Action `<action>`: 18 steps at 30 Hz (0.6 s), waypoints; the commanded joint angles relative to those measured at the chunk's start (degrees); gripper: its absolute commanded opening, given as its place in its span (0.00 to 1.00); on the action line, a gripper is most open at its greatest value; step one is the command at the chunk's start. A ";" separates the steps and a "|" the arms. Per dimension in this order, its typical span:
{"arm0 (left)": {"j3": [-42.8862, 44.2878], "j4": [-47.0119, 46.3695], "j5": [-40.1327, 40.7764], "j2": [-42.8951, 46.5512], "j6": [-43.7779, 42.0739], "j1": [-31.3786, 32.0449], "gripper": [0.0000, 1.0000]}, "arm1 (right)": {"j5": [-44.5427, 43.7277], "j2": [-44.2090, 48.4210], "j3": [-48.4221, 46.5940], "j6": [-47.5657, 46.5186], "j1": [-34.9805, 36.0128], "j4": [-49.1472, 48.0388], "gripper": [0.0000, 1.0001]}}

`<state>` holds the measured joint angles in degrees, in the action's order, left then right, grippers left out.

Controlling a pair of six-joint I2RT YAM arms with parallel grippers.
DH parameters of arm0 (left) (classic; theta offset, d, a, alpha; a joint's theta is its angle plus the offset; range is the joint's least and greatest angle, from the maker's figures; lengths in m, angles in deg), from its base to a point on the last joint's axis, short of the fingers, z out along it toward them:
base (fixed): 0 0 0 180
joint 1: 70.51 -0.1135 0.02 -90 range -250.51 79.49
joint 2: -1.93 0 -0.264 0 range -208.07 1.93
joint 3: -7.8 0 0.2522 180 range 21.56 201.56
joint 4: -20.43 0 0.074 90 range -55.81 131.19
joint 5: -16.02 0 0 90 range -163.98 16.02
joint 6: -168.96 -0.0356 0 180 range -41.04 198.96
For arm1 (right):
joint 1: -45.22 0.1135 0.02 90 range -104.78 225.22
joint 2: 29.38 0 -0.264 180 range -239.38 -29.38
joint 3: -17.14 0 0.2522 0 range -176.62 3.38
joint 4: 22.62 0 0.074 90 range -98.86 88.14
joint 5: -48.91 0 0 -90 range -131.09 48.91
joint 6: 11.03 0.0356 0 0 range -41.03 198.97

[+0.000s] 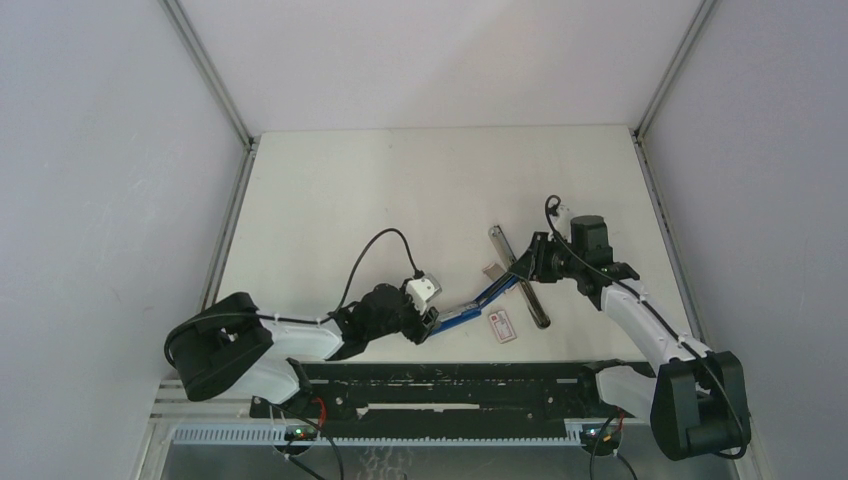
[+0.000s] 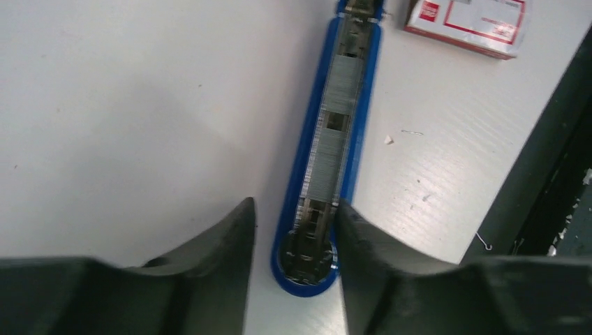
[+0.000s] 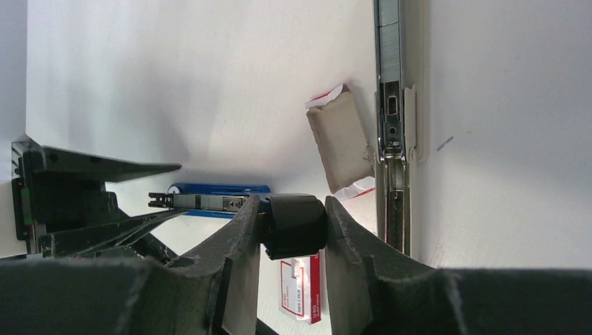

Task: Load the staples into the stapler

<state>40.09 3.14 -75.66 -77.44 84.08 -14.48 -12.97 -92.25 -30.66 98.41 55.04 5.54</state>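
Careful, your left pincer [image 2: 294, 209] straddles the stapler [image 2: 305, 150] half-open and empty, right pincer [image 3: 293, 202] is clamped on its black end, so any bump could jolt the staples [image 2: 335, 132] out.

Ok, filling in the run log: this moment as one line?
stapler open, staples seated inside; left end effector open astride stapler end; right end effector shut on stapler

White table [image 1: 350, 190], matte, a few faint marks and a tiny white crumb [image 2: 389, 139] on it. Plain pale walls [image 1: 90, 180] on three sides, metal corner posts [image 1: 207, 70]. Black rail [image 1: 450, 372] along the near edge, white slotted strip [image 1: 400, 433] just beyond that.
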 commanded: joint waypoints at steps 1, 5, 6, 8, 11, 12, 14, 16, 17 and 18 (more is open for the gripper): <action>-0.36 1.40 1.65 0.21 -0.33 1.64 0.38 | -1.09 3.09 -3.80 -1.30 0.05 0.33 0.09; 0.83 1.24 2.79 -1.27 -1.30 3.38 0.16 | -4.59 6.39 -4.51 -1.26 2.57 2.82 0.15; 1.34 1.25 2.92 -1.88 -1.55 3.58 0.11 | -5.49 7.49 -4.70 -0.92 3.57 3.26 0.17; 2.28 1.25 3.06 -3.05 -1.69 3.85 0.07 | -6.96 10.39 -4.96 0.23 6.05 4.07 0.26; 3.66 1.13 3.01 -4.33 -1.79 4.42 0.05 | -8.57 13.58 -5.33 2.22 10.70 4.37 0.42; 3.95 0.96 2.80 -4.54 -1.83 4.55 0.05 | -8.54 14.32 -5.40 2.98 12.21 4.29 0.46; 4.50 0.66 2.47 -4.96 -1.94 4.68 0.05 | -8.06 15.14 -5.42 4.44 14.36 3.81 0.51; 4.90 0.64 2.30 -5.20 -2.11 4.69 0.05 | -8.09 15.48 -5.42 5.44 16.02 3.51 0.53; 5.01 0.53 2.22 -5.20 -2.14 4.71 0.05 | -8.32 15.66 -5.44 5.67 16.30 3.46 0.54; 5.11 0.54 2.14 -5.20 -2.21 4.78 0.05 | -8.49 15.72 -5.47 5.69 16.41 3.45 0.55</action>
<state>43.02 2.38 -74.37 -81.70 81.61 -9.83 -20.45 -77.10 -34.18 100.95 70.21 10.41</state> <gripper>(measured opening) 0.202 0.536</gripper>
